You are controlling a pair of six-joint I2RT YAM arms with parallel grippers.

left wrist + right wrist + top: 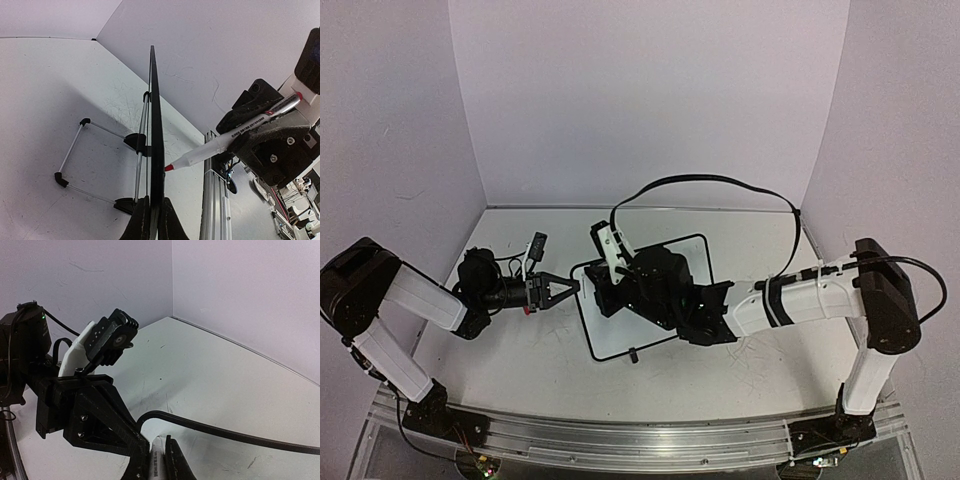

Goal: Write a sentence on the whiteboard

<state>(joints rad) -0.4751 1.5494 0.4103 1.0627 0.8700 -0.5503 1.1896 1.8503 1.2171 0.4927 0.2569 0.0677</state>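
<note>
The whiteboard (610,335) stands tilted at mid-table, black-framed. My left gripper (570,288) is shut on its left edge. In the left wrist view the whiteboard (156,115) is seen edge-on, clamped between my left gripper's (153,220) fingers, with its wire stand (75,150) behind. My right gripper (615,285) hovers over the board, shut on a white marker (235,137) whose red tip (169,167) touches the board's face. The right wrist view shows the marker (156,462) between my right gripper's (157,455) fingers and the board's black frame corner (200,427). The sentence is out of view; the right gripper hides most of the face.
A black cable (720,185) loops above the board toward the back wall. An aluminium rail (640,440) runs along the near edge under both arm bases. Lavender walls close in the table on three sides. Faint grey scuffs mark the tabletop (50,90).
</note>
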